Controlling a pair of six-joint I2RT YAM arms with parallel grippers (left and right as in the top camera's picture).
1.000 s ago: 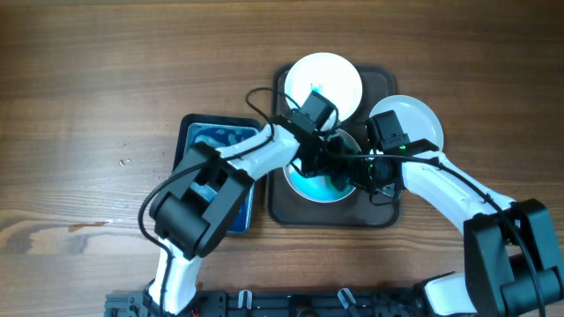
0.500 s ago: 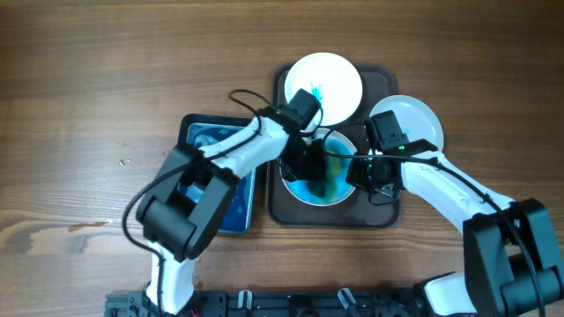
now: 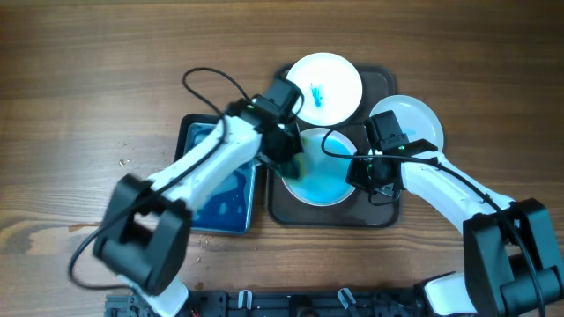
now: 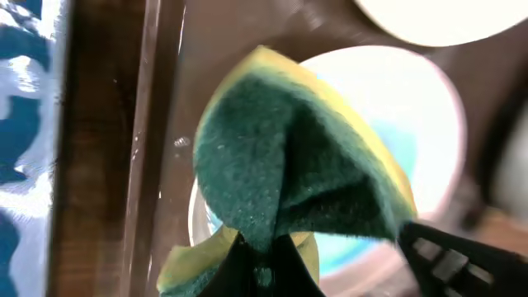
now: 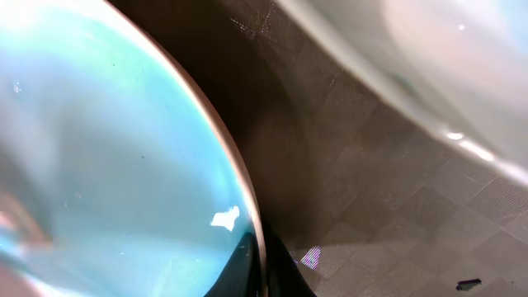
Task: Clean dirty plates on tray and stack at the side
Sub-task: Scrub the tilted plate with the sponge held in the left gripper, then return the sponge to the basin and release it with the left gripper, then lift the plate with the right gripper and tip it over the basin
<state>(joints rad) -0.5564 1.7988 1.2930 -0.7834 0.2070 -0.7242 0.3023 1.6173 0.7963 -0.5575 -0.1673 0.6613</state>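
A plate smeared with blue (image 3: 324, 172) lies at the front of the dark tray (image 3: 379, 211). My right gripper (image 3: 361, 173) is shut on its right rim; the right wrist view shows the blue plate (image 5: 99, 148) with the rim pinched between the fingers (image 5: 257, 268). My left gripper (image 3: 289, 157) is shut on a green and yellow sponge (image 4: 297, 165) and holds it over the plate's left edge (image 4: 429, 140). A white plate with a small blue mark (image 3: 324, 84) lies at the back of the tray. A white plate (image 3: 414, 119) with a faint blue smear sits over the tray's right edge.
A blue bin with blue water (image 3: 220, 189) stands left of the tray; it also shows in the left wrist view (image 4: 29, 124). Cables loop above the left arm. The wooden table (image 3: 88, 88) spreads to the left and back.
My left gripper has moved left with the sponge, from the middle of the blue plate to its left edge. The plate is more evenly blue. The right gripper has stayed on the rim.
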